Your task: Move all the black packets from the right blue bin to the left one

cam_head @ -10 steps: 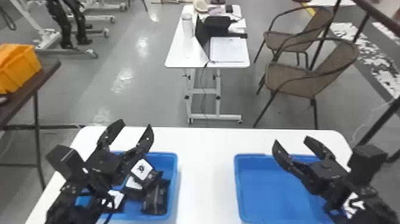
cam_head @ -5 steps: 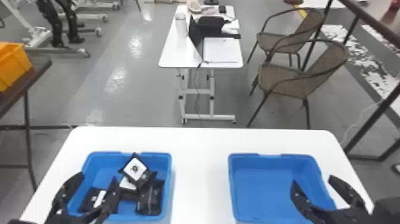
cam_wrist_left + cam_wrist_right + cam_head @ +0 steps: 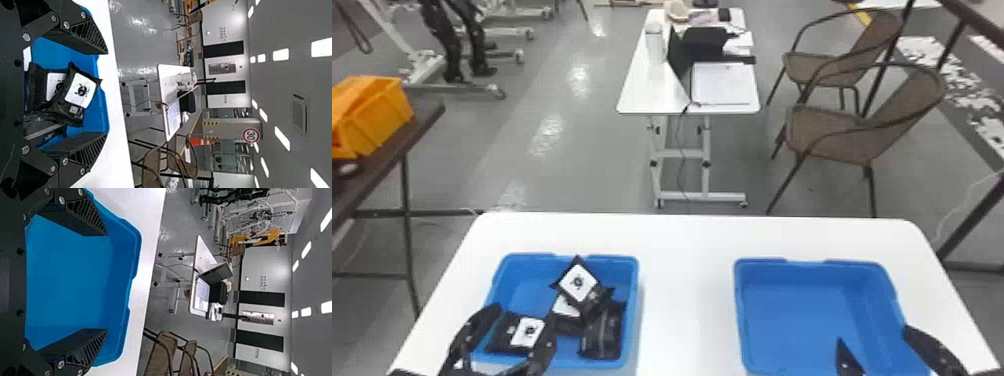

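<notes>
In the head view my left gripper (image 3: 522,320) is open at the near left part of the left blue bin (image 3: 633,310). That bin holds several black packets (image 3: 602,330) with white labels, one packet (image 3: 578,282) lying on top of others. The right blue bin (image 3: 797,310) has bare walls and floor, with my right gripper (image 3: 877,335) open over its near right part. In the left wrist view the left gripper (image 3: 103,94) stands apart, packets (image 3: 80,91) visible between its fingers. In the right wrist view the right gripper (image 3: 105,282) has only bin floor between its fingers.
Both bins stand on a white table (image 3: 687,300) with a strip of tabletop between them. Beyond it are a second white table (image 3: 637,90) with a laptop and brown chairs (image 3: 832,130). At left, an orange crate (image 3: 377,115) rests on a dark table.
Both arms have drawn back toward the near edge of the head view, leaving more of each bin uncovered. The head view itself has shifted slightly. The packets stay in the left bin.
</notes>
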